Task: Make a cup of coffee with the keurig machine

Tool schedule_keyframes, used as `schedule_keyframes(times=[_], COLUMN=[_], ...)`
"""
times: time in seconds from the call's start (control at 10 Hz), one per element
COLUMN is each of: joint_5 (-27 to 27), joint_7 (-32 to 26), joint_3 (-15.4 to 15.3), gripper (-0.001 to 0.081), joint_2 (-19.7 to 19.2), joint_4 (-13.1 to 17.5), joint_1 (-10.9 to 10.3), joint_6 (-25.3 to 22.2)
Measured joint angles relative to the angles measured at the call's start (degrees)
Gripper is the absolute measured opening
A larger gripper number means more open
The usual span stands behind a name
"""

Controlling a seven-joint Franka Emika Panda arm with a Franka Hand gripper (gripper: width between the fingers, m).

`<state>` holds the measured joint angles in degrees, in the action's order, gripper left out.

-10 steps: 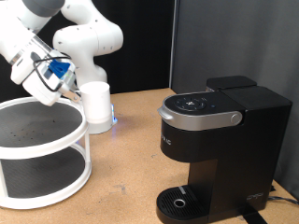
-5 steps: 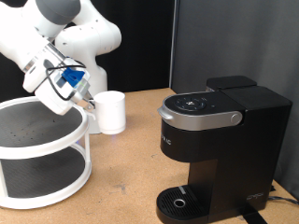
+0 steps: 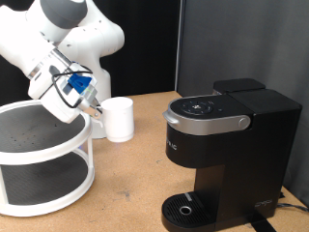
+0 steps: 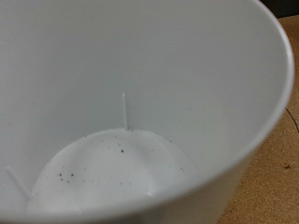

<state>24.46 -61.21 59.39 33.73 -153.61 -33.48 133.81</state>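
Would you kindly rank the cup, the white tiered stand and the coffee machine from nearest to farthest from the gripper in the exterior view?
1. The cup, right at the gripper.
2. The white tiered stand, just below, at the exterior view's left.
3. The coffee machine, far off at the exterior view's right.

The white arm bends low, its claw (image 3: 96, 109) angled down toward the exterior view's right.

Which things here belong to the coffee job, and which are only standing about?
For the job:
- cup, gripped at its handle by the claw
- coffee machine, lid shut, drip tray bare

Standing about:
- white two-level rack
- wooden table
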Motion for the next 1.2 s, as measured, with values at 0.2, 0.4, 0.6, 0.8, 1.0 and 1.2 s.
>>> schedule_keyframes(times=[0.2, 0.4, 0.6, 0.8, 1.0, 1.2], joint_5=[1.12, 3.54, 6.69, 9.15, 10.74, 11.44], joint_7=[0.01, -0.20, -1.23, -2.52, -3.23, -3.45], joint_3=[0.09, 1.08, 4.73, 9.87, 15.20, 20.36], gripper=[0.0067, 0.0067, 0.0067, 0.0067, 0.0067, 0.0067], joint_2=[-0.20, -0.75, -1.77, -2.81, -3.24, -3.09], joint_4=[-2.16, -4.53, -5.33, -5.33, -5.20, -4.69], joint_1=[-0.31, -3.21, -9.17, -16.31, -23.44, -30.60], joint_6=[4.61, 11.19, 15.84, 19.19, 22.60, 25.36])
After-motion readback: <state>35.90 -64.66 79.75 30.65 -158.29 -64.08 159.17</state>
